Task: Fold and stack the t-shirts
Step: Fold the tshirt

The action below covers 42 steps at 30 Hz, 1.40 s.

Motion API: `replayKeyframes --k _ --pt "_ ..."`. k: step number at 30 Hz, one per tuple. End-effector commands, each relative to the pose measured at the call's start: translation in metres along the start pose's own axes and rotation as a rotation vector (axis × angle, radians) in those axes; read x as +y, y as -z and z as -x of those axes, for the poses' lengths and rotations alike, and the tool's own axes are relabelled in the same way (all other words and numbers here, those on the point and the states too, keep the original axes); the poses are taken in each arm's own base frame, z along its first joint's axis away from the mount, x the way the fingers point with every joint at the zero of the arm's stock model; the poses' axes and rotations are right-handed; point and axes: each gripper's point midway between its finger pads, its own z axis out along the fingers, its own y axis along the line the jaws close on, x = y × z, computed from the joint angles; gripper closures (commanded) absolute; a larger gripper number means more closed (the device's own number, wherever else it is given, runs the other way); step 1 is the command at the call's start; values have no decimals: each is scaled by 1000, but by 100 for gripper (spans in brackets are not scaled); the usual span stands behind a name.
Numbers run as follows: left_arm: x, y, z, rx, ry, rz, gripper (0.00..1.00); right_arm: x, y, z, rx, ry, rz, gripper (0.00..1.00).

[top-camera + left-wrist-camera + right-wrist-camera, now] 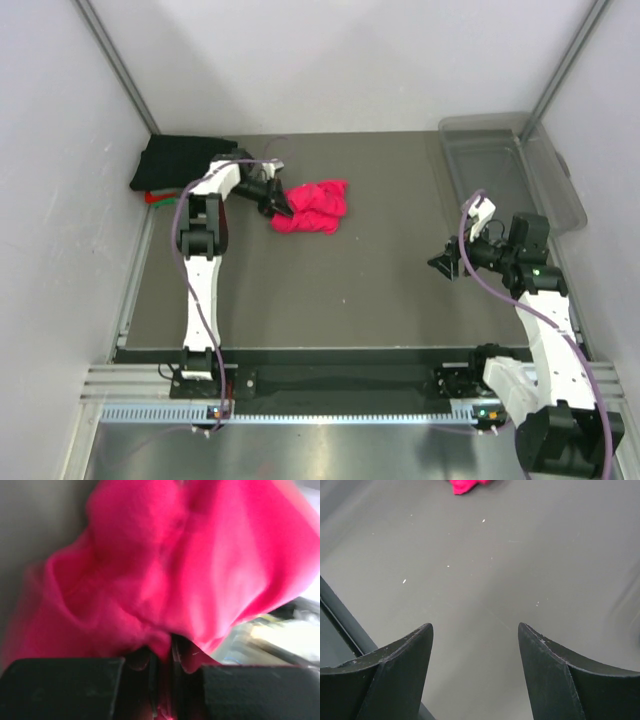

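From above, the crumpled pink tee (312,207) lies left of centre on the desk (350,290), near a folded black stack (180,160). The left wrist view shows the left end effector (162,655) pinched on its fabric. The right end effector (475,645) hovers spread wide, well apart.

Pink tee (312,206) lies crumpled, upper centre; black tee (180,160) folded, upper left, red one (156,199) showing at its lower edge.
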Motion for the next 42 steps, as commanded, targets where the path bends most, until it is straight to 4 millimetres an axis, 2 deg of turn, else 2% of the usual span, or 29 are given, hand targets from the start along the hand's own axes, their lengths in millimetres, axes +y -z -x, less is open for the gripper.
replayKeyframes --k 1,3,4,5,7,8,9,10,11,12,13,14,15,16,17,18,19,21,22,23,24,26,28,29,32,33,36,38,42 --pt "42 -36 -81 259 131 -1 100 -2 3 19 -56 59 5 31" --pt "53 -41 -79 222 99 32 100 0 3 19 -54 59 14 31" --pt "57 -43 -88 232 111 43 100 0 2 20 -55 71 21 31" --pt "54 -41 -84 215 104 48 100 0 2 21 -54 74 29 30" --pt "54 -41 -84 209 102 51 100 1 -3 35 -69 92 47 30" --pt "51 -39 -83 204 101 58 100 -4 -14 33 -41 68 68 30" --pt "50 -38 -84 198 97 62 100 0 -24 43 -35 100 99 31" --pt "52 -40 -89 199 97 69 100 3 -37 44 -6 135 125 31" --pt "47 -34 -86 186 87 80 100 -1 -59 32 65 133 152 32" --pt "44 -33 -88 182 81 86 100 10 -76 38 104 221 174 32" --pt "45 -33 -93 176 80 92 100 10 -89 37 124 288 188 33" --pt "34 -22 -85 138 58 103 100 9 -106 29 159 296 206 33" --pt "32 -17 -84 122 45 124 100 12 -122 48 112 361 201 32" --pt "32 -15 -89 121 49 139 100 10 -133 56 97 378 202 31" --pt "23 -5 -79 76 24 153 100 5 -153 47 134 367 220 30" --pt "20 -1 -78 63 17 164 100 7 -165 69 107 406 228 30" --pt "15 6 -79 45 18 177 100 0 -186 55 152 403 249 30" --pt "14 10 -76 14 6 198 100 1 -207 68 139 458 262 30" --pt "16 10 -80 16 12 210 100 1 -217 68 140 493 272 30" --pt "13 13 -79 5 18 217 100 -3 -232 55 170 496 285 29" --pt "13 14 -77 -9 12 220 100 3 -241 62 159 527 295 29" --pt "13 15 -78 -15 13 228 100 3 -260 50 178 563 325 27" --pt "13 16 -77 -10 16 232 100 14 -271 52 167 596 374 26" --pt "19 16 -77 -4 23 254 100 17 -278 39 197 591 403 25" --pt "24 15 -74 -9 24 267 100 35 -287 39 165 665 448 23" --pt "24 15 -74 -7 23 266 100 40 -289 32 170 675 451 22" --pt "26 10 -76 3 32 252 100 47 -296 31 167 733 447 21" --pt "27 8 -76 10 35 244 100 44 -302 21 196 720 457 21" --pt "26 6 -74 12 37 230 100 41 -317 22 202 726 449 22"
